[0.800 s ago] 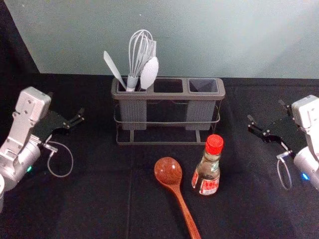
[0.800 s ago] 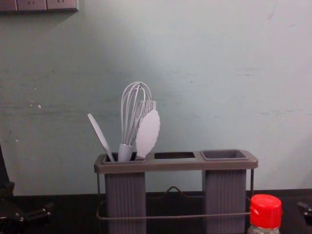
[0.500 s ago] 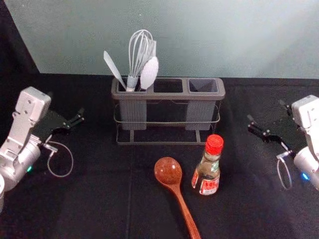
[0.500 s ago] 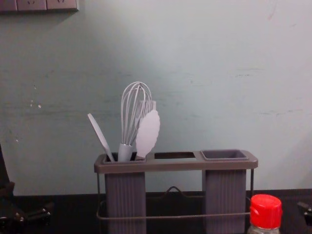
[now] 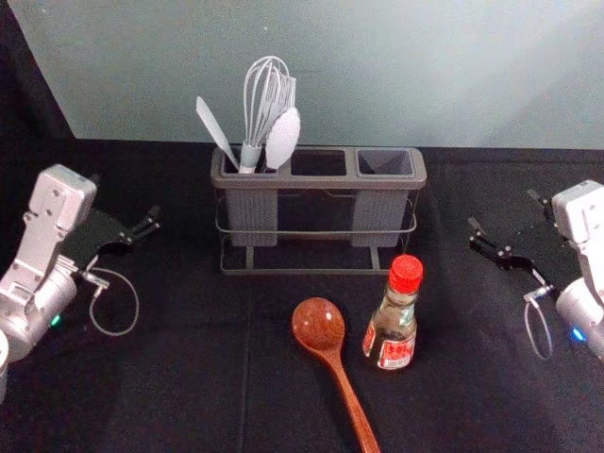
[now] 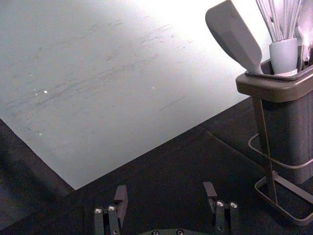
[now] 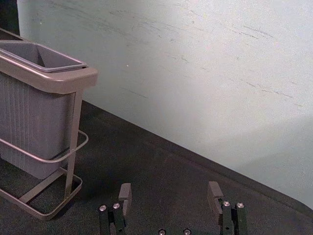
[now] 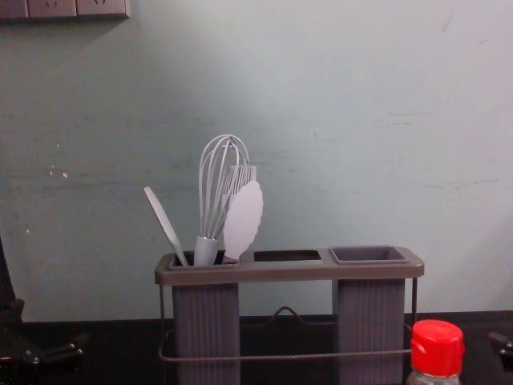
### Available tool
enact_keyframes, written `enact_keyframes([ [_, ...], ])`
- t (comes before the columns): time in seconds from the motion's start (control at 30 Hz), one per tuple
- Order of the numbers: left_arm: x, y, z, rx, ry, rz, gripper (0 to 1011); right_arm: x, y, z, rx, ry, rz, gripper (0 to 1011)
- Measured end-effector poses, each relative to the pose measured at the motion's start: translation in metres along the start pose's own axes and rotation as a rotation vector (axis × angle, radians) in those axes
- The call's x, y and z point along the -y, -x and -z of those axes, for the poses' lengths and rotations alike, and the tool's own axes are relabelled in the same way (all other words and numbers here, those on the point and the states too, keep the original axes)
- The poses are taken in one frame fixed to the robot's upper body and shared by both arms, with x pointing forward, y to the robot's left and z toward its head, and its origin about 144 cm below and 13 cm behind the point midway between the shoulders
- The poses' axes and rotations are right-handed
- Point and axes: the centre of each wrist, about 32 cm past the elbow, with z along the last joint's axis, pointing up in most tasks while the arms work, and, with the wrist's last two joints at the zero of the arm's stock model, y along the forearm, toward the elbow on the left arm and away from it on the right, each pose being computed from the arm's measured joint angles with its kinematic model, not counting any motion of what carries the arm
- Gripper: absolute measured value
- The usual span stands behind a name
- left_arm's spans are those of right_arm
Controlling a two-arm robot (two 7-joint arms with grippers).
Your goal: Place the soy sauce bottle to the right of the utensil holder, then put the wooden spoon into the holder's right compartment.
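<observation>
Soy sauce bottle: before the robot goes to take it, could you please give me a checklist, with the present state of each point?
1. Bottle upright on the table: ok.
2. Red cap screwed tight: cannot tell; it is on.
3. Right tool open, nothing between its fingers: ok.
4. Wooden spoon not touching the bottle: ok, but close on its left.
5. Bottle already to the right of the utensil holder: not ok; it stands in front of the right part.
6. Right compartment free for the spoon: ok, no utensil stands in it.
</observation>
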Motion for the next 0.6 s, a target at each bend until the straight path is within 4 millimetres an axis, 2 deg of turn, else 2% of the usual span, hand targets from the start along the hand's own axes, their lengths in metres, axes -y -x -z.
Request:
enact_keyframes([
  [0.6,0.0000,0.0000,0.0000,0.000,0.000,0.000,1011,0.0000,0.0000,0.0000,0.000,0.000,0.000,1003],
])
